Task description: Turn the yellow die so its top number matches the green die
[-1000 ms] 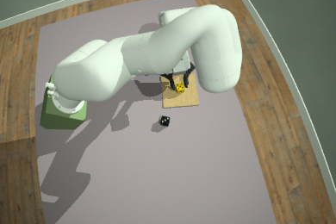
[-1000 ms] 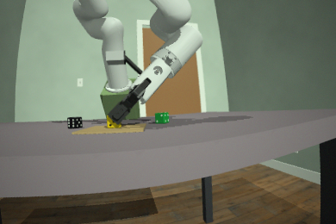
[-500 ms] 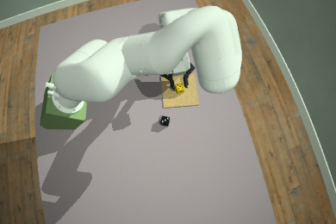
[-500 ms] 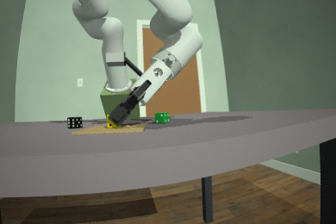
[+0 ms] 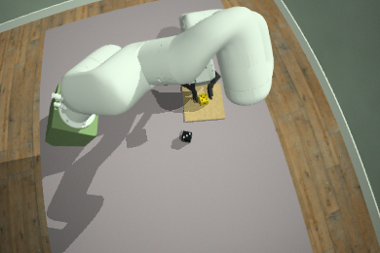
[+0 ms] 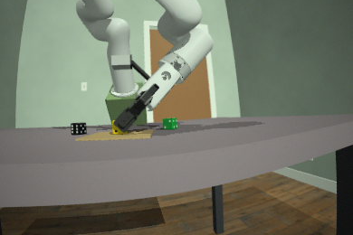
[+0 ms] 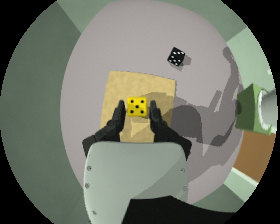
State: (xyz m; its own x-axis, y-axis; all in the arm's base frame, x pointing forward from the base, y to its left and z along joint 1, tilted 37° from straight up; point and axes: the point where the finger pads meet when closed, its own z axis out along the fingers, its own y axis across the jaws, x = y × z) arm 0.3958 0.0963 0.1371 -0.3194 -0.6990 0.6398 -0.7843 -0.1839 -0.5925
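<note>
The yellow die [image 5: 204, 99] [image 6: 114, 129] [image 7: 137, 107] lies on the tan mat [image 5: 215, 113] [image 6: 88, 137] [image 7: 115, 82]. The face turned to the wrist camera shows five pips. My gripper [image 5: 204, 97] [image 6: 120, 127] [image 7: 137, 106] is partly open and comes down at a slant. Its fingertips stand on either side of the yellow die, with a small gap on each side in the wrist view. The green die [image 6: 170, 124] stands on the table off the mat in the exterior view. Its top number is not readable there, and the other views do not show it.
A black die [image 5: 186, 136] [image 6: 78, 128] [image 7: 176, 56] lies on the table off the mat. The green base block [image 5: 70, 131] [image 6: 119, 107] [image 7: 250, 107] carries the arm. The arm hangs over the far part of the table in the top view.
</note>
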